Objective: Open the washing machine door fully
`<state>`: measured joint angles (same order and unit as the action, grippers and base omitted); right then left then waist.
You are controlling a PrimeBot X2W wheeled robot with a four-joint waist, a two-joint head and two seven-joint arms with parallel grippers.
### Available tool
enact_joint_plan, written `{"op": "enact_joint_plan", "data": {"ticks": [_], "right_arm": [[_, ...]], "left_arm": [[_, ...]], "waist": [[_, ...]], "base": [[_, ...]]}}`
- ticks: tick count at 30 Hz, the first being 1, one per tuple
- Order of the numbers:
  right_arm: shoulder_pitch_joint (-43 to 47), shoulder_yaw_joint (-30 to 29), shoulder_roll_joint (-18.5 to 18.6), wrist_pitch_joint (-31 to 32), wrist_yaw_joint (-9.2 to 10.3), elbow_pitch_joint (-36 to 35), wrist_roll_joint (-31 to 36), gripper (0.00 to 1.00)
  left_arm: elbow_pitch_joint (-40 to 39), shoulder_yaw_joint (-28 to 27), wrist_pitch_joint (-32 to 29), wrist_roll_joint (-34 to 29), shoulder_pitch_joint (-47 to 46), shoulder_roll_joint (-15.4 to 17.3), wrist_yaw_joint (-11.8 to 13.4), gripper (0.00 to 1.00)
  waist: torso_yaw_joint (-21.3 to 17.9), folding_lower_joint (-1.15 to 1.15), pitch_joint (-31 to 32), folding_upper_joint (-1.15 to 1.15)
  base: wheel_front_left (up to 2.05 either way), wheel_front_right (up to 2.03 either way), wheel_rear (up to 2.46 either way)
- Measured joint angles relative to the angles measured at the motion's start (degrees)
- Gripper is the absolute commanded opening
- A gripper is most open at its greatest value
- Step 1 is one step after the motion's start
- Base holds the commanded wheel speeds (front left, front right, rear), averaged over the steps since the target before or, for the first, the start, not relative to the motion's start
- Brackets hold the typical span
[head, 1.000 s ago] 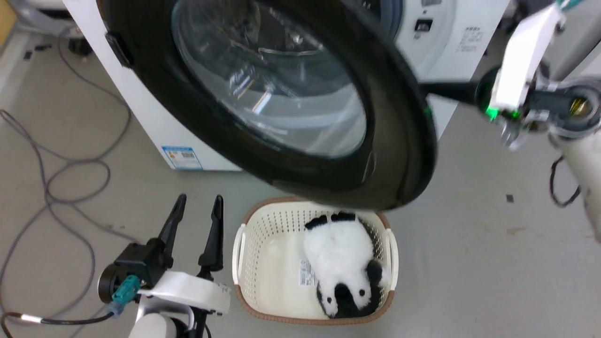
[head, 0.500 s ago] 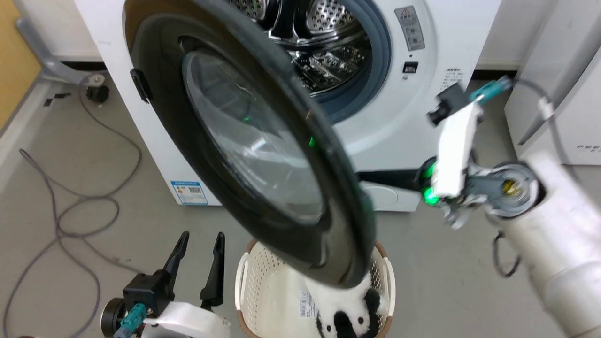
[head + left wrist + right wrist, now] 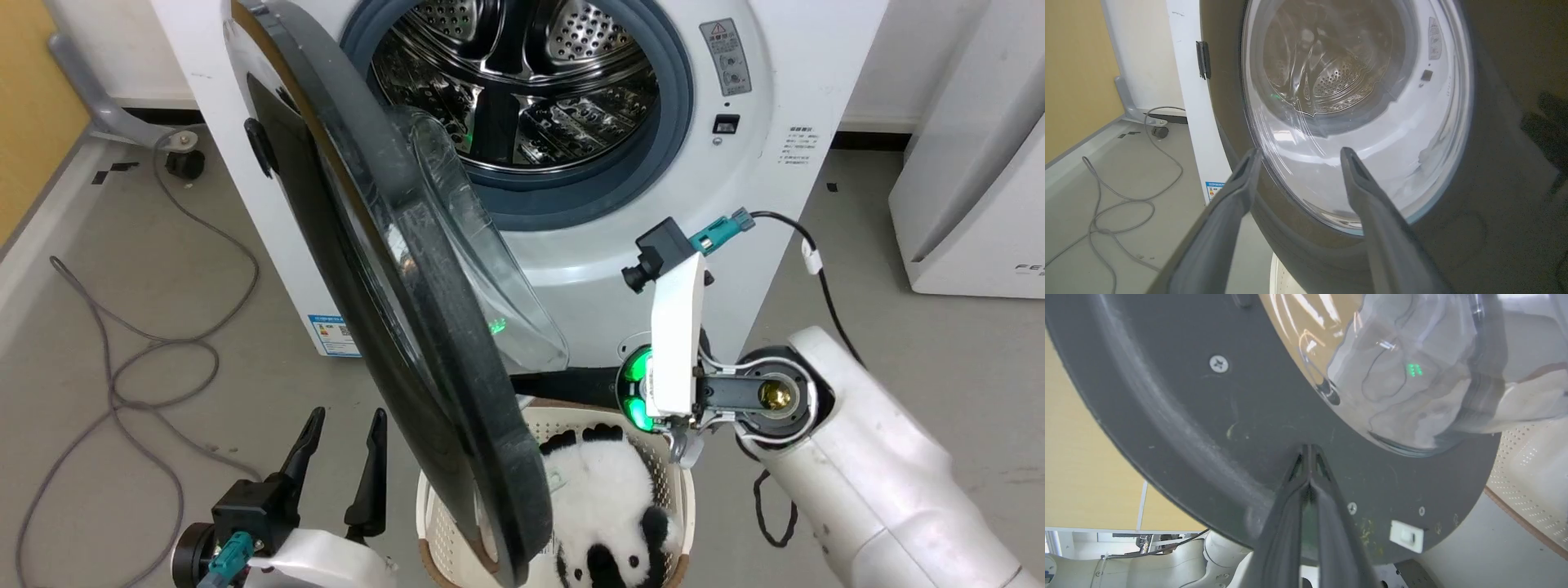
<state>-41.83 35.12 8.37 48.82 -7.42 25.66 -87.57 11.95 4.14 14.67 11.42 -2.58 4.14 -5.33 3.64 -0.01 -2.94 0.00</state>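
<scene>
- The right hand [image 3: 1308, 451] is found with its fingers pressed together and nothing pinched between them; the tips are set against the dark grey inner rim of the washing machine door [image 3: 392, 294], below the glass bowl [image 3: 482, 269]
- The left hand [image 3: 346, 415] is held spread and empty, low, on the outer side of the door; from its wrist view the glossy outer face is seen close ahead of the fingers, but contact cannot be confirmed
- The door is seen roughly edge-on from the head, standing out from the front of the washing machine [image 3: 735, 204] on its hinge at the robot's left, with the steel drum [image 3: 522, 82] exposed
- A laundry basket [image 3: 676, 482] holding a panda toy [image 3: 604, 498] is noted on the floor beneath the door's lower edge
- Step judged in hand: the push-open, at its end; the door is about as far open as it gets
- Next move judged: an end to the push is called for, with the right hand opened and drawn back to the right, away from the door, and the left hand can stay where it is
</scene>
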Motion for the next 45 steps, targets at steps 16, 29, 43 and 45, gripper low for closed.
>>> {"op": "enact_joint_plan", "data": {"ticks": [16,29,43,45], "right_arm": [[11.2,-7.4,-0.3,-24.2,0.0,1.2,7.1,1.0],[26.5,-17.8,3.1,-57.9,0.0,5.2,28.1,1.0],[35.7,-36.3,-2.6,-62.8,-0.02,-15.4,77.2,1.0],[38.0,-36.5,-3.9,-60.9,-0.02,-19.9,81.3,1.0]], "left_arm": [[-0.2,-0.1,0.0,1.0,0.7,0.3,1.2,1.0],[-0.6,-1.5,0.0,1.9,1.9,1.2,2.2,1.0],[-0.6,-1.5,0.0,2.0,2.9,1.9,2.5,1.0],[-0.6,-1.4,0.0,2.2,2.9,1.9,2.7,1.0]], "waist": [[-2.4,0.01,0.2,0.0],[-5.2,0.01,0.5,0.0],[-5.2,0.01,1.1,0.0],[-5.1,0.01,1.1,0.0]], "base": [[0.0,0.0,0.0],[0.0,0.0,0.0],[0.0,0.0,0.0],[0.0,0.0,0.0]]}}
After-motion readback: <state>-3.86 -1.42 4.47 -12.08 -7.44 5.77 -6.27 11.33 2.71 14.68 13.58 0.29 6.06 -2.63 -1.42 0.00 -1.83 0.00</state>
